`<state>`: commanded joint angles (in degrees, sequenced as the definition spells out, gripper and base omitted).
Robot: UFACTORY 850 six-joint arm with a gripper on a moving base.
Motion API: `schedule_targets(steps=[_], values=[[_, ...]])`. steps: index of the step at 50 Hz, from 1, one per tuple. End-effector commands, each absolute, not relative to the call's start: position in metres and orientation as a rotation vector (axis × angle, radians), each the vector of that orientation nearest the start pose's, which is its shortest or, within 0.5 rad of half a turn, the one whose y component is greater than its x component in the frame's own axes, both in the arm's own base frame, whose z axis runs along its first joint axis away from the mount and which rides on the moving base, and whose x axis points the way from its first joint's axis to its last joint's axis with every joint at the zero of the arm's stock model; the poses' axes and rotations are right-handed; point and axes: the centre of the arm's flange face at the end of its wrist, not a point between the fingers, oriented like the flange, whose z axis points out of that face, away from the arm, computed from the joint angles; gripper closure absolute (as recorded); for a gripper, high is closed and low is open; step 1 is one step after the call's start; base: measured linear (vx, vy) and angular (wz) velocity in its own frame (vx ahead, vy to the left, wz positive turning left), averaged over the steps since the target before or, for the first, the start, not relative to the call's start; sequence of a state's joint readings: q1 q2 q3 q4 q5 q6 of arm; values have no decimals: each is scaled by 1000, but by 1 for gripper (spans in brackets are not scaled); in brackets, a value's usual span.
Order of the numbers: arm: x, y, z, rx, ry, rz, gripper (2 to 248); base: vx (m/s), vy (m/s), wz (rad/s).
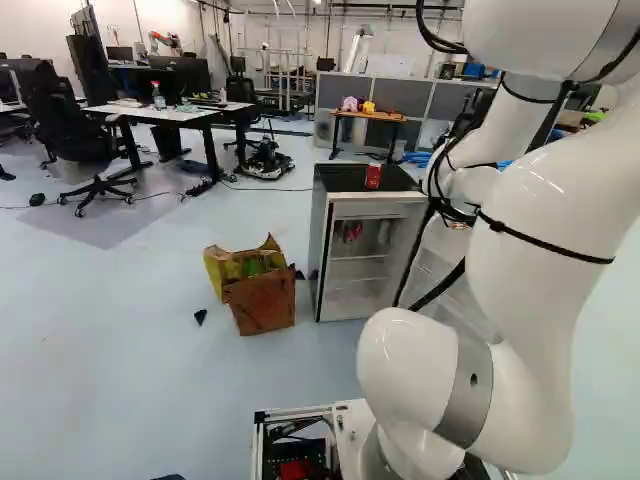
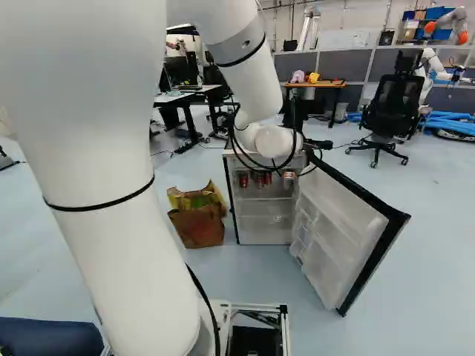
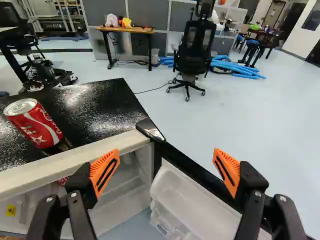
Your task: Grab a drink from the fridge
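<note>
Pale floor [image 3: 260, 115] surrounds the open fridge [image 3: 100, 110]; the gripper [image 3: 165, 162], fingers [image 3: 105, 171] wide apart, should sink below the fridge's top edge [image 3: 75, 161] before reaching level toward a can [image 2: 289, 179] inside

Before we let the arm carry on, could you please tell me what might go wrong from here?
The red can stands on the fridge near its front edge; a sideways sweep could knock it off. The open gripper may hit the open door ahead if lowered. Some cans inside sit close together, so taking one might topple another.
</note>
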<state>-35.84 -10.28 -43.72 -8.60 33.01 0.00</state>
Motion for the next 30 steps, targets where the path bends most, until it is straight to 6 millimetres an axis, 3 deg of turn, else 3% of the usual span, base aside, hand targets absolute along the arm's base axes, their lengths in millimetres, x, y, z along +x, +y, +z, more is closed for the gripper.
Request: schedule_targets(steps=[30], values=[[409, -338, 455, -2984, 819, -1637, 3, 0, 0, 0]])
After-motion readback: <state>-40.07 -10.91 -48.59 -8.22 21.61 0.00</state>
